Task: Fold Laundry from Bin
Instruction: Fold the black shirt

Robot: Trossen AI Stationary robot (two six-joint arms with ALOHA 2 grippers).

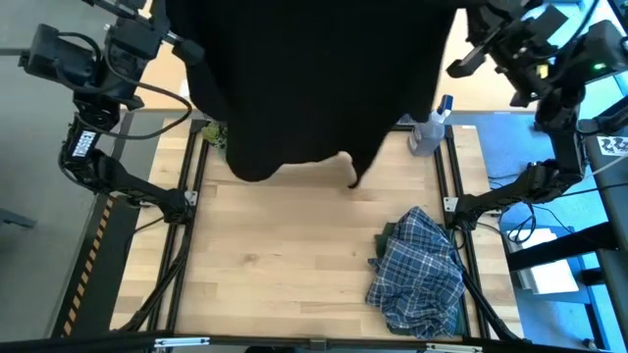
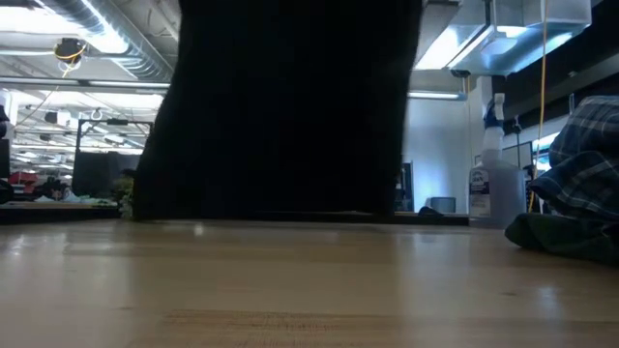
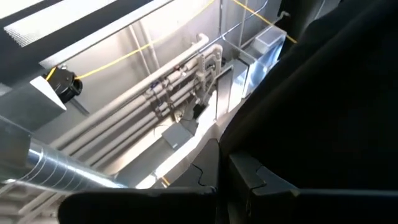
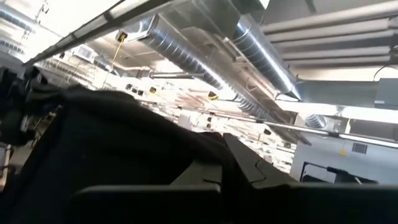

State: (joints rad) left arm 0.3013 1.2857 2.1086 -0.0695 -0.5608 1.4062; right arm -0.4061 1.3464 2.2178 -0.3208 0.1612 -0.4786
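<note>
Black garment (image 1: 314,78) hangs spread between the two raised arms, left gripper (image 3: 224,168) and right gripper (image 4: 221,165) each clenched on an upper edge, its hem brushing the wooden table (image 1: 285,255). Plaid shirt (image 1: 420,270) lies crumpled over an olive-green garment (image 2: 566,237), unfolded. Folding looks barely begun.

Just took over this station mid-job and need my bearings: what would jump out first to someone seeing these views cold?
The black garment dominates: it hangs spread between the raised left gripper and right gripper, both shut on its top edge, its lower hem near the table's far side. On the table's right near corner lies a crumpled blue-and-white plaid shirt over a dark green garment, with a clear spray bottle at the far right.
</note>
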